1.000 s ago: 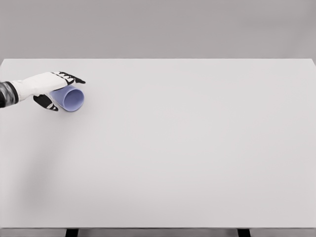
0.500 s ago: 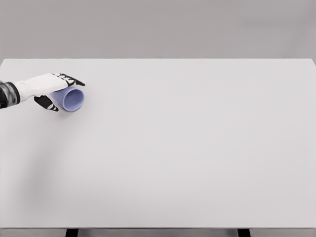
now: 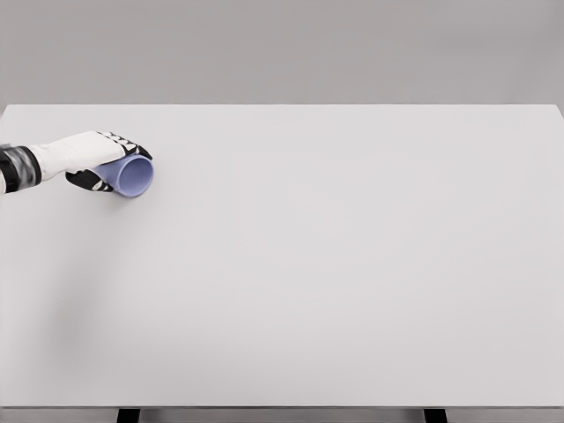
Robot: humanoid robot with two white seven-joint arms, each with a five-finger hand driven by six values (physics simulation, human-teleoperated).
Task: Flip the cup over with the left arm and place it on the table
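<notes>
Right now my left hand (image 3: 99,157) is wrapped around the small lilac-blue plastic cup (image 3: 134,176), black-tipped fingers (image 3: 132,146) arched over its upper side and the thumb tucked in low on the near side, so I count it as gripped. The cup lies on its side at the far left of the desk, its open mouth turned toward the middle of the top and a little toward me. I judge this to be the grasping step: the flip itself is not yet done, since the cup is not upright.

Next, as I see it, comes a lift clear of the surface and a roll of my wrist until the mouth faces up, then a level set-down. The grip must hold firm through the turn, or the smooth wall could slip.

The wide, pale grey matte desk (image 3: 335,264) carries nothing else I can see. Beyond its far edge is a plain grey wall. My right arm is out of view.
</notes>
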